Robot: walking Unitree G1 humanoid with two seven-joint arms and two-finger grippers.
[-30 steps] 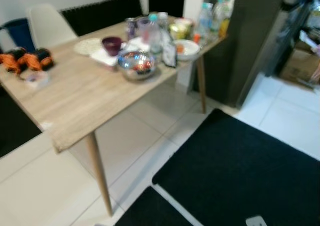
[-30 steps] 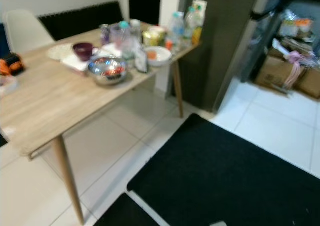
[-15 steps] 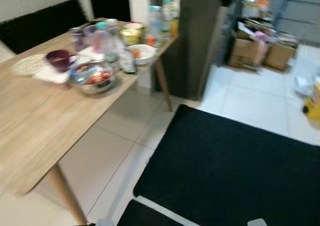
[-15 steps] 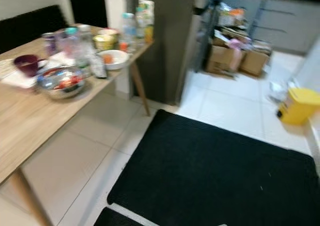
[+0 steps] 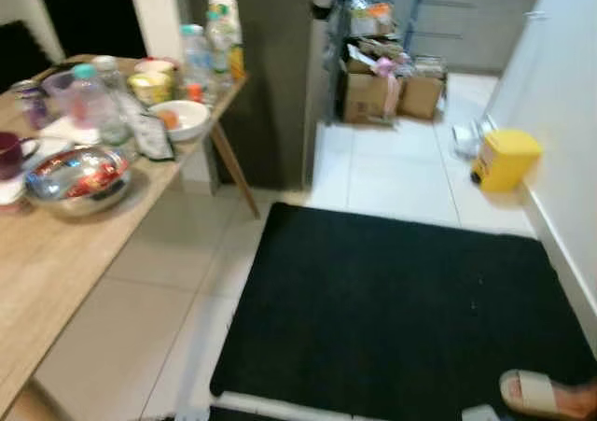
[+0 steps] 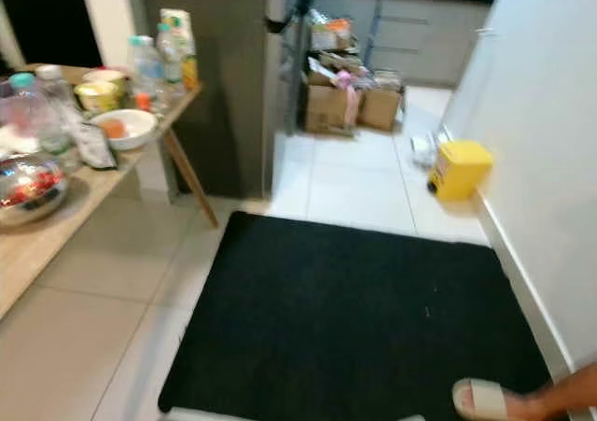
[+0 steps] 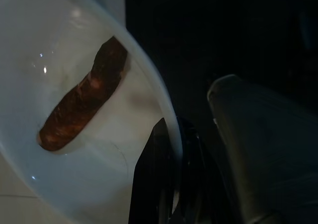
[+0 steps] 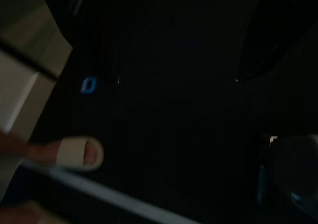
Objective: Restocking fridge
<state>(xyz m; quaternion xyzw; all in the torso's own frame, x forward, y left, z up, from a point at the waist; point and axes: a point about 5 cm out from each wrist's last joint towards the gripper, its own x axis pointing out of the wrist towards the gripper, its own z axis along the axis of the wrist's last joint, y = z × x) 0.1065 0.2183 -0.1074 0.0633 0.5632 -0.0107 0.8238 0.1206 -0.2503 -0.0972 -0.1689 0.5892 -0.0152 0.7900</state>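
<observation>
We're holding a white plate (image 7: pixel 74 149) with a browned sausage (image 7: pixel 82 102) lying on it; our left gripper (image 7: pixel 171 184) has its black fingers pinched tight on the plate's rim. Our right gripper is hanging over the black mat (image 5: pixel 392 309) in the dark, so we can't tell how its fingers are set. On the left, the wooden table (image 5: pixel 56 272) is carrying a steel bowl (image 5: pixel 75 178), a white bowl (image 5: pixel 180 118) and bottles (image 5: pixel 196 52). Far off, cardboard boxes (image 5: pixel 382 94) are sitting beside a yellow bin (image 5: pixel 504 158). A person's sandalled foot (image 5: pixel 541 393) is standing near right.
</observation>
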